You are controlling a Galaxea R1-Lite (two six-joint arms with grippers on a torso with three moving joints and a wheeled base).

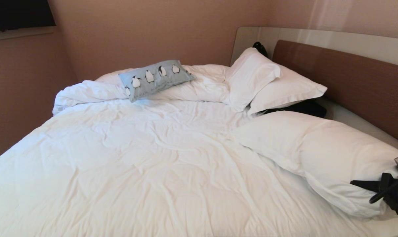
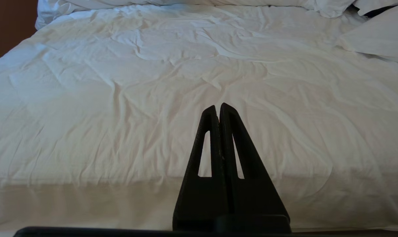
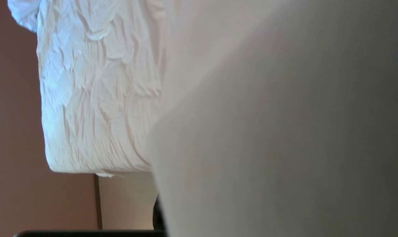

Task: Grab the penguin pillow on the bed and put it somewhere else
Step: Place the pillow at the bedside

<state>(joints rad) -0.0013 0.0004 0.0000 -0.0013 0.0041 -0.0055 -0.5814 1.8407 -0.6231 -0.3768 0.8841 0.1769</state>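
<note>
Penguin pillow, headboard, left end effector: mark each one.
penguin pillow (image 1: 156, 79), head view, middle of its blue printed face.
headboard (image 1: 350, 79), head view, brown padded panel.
left end effector (image 2: 218, 108), left wrist view, tips of the two black fingers, pressed together.

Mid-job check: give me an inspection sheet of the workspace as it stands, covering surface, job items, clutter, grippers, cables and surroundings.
Surface: bed covered by a rumpled white duvet.
Job's things: penguin pillow lies on the bunched duvet at the far side, untouched.
Clutter: two stacked white pillows by the headboard; a third large white pillow nearer; dark items beneath the stacked ones.
Grippers: left gripper shut, holding nothing, over the near edge of the bed; right gripper against the large pillow, far from the penguin pillow, grip not visible.
Cables: black cable looping on the right arm.
Surroundings: brown walls.
</note>
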